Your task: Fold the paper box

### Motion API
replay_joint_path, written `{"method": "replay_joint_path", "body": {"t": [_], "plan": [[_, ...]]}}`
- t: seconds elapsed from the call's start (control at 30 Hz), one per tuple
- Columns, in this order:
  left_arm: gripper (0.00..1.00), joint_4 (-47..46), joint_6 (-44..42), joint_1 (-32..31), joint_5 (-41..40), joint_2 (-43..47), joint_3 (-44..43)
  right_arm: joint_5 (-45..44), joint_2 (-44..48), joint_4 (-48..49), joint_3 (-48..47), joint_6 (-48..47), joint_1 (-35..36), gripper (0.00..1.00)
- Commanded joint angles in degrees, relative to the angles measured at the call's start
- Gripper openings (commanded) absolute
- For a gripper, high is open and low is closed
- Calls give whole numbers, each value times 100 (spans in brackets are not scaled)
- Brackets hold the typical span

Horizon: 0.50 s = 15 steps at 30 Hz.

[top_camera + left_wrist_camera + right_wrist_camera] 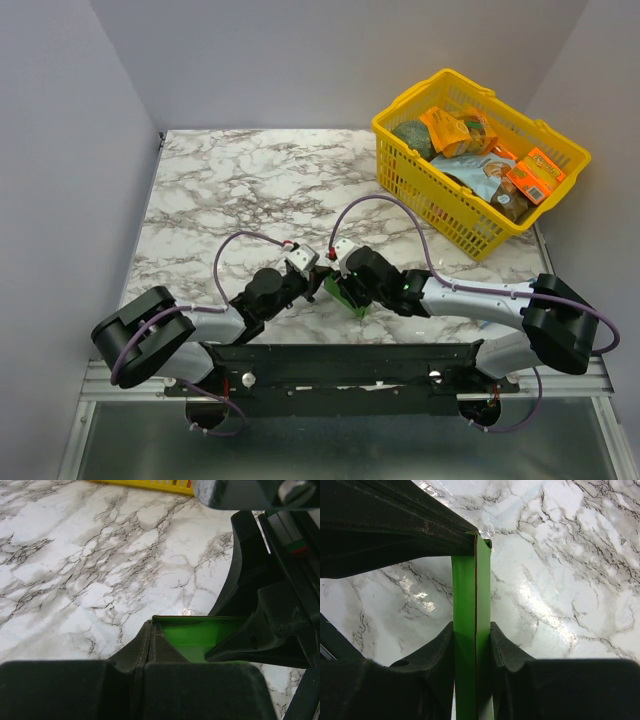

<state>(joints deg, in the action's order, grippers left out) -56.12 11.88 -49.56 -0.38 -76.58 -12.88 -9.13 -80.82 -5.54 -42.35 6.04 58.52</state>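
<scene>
Black fingers of the left claw (303, 280) meet one end of the paper box (352, 298), which sits at the near centre of the tabletop (230, 180). Whether that claw grips the card or only braces it cannot be told, because dark parts crowd its own camera. Judged purpose: to steady or press a flap while the other arm holds the box.

Right claw (472, 636): closed on the green card, gripping the opened-up, hollow box across its narrow side.

The overhead view shows only a green scrap between the arms. Only the right wrist view shows the seam and the two-sided pinch. Only the left wrist view shows what looks like a green hollow.

Far right, a yellow basket (420, 190) of packets stands well apart and is not involved.
</scene>
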Motion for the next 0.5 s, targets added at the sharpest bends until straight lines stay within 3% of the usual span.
{"method": "replay_joint_path", "body": {"t": [0.0, 0.47], "plan": [[0, 101, -159, -19, 451, -323, -74, 200, -119, 132, 183, -94, 1, 30], [0, 162, -397, 17, 434, -393, 49, 271, -145, 115, 218, -121, 37, 30]]}}
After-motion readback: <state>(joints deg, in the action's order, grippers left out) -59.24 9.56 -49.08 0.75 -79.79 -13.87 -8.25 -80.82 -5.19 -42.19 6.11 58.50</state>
